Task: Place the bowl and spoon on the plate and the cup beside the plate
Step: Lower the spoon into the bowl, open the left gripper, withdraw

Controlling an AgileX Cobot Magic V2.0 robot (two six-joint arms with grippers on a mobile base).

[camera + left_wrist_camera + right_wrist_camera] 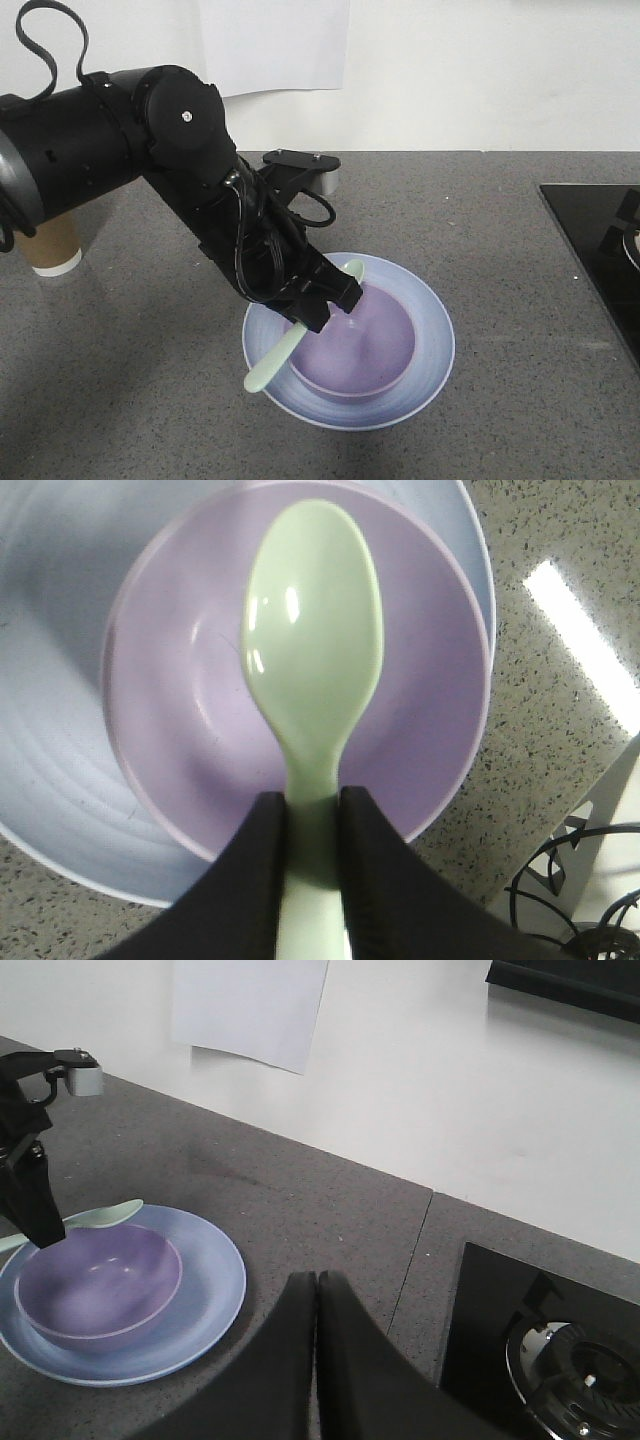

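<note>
The left gripper [312, 865] is clamped on the spoon [315, 670], holding it over the bowl [358, 345], which sits on the plate [425, 320]. The right gripper [316, 1350] waits beside the plate, jaws together. Next, judging by the task: lower and release the spoon, then bring the distant cup [52, 248] beside the plate.

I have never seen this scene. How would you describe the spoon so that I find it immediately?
Start at the grey speckled counter and find the pale blue plate near its front. On the plate sits a purple bowl. The spoon is over that bowl, held by the black left hand; it is the only mint-green thing there.
</note>
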